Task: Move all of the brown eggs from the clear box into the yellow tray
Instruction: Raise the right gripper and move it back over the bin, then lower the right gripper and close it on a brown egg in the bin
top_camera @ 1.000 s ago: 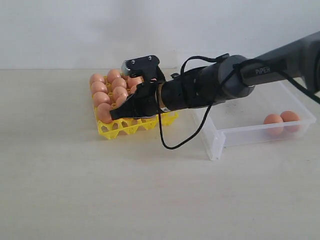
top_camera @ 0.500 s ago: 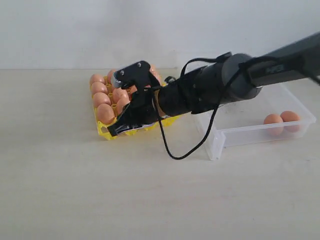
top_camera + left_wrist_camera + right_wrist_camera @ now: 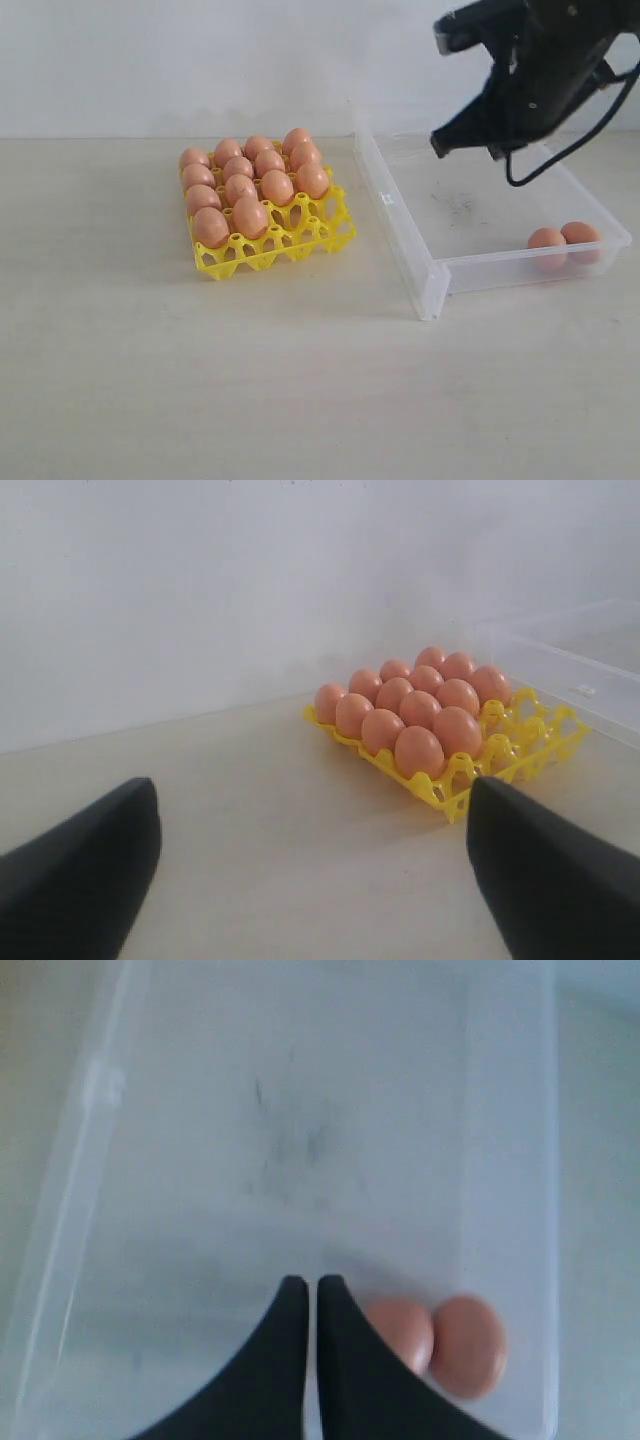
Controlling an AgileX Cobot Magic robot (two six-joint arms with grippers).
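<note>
The yellow tray sits left of centre with several brown eggs in its rear cups; its front row of cups is bare. To its right lies the clear box, with two brown eggs side by side in its near right corner. My right gripper hangs shut and empty high above the box; in the right wrist view its tips point down beside the two eggs. My left gripper is open and empty above bare table, facing the tray and its eggs.
A plain white wall runs behind the table. The clear box's long left wall carries a small latch tab. A black cable loops under the right arm. The box's edge shows behind the tray in the left wrist view.
My right arm has lifted away from the tray and swung right and up, now over the clear box. Its jaws stayed shut. The eggs in the tray are in full view again.
</note>
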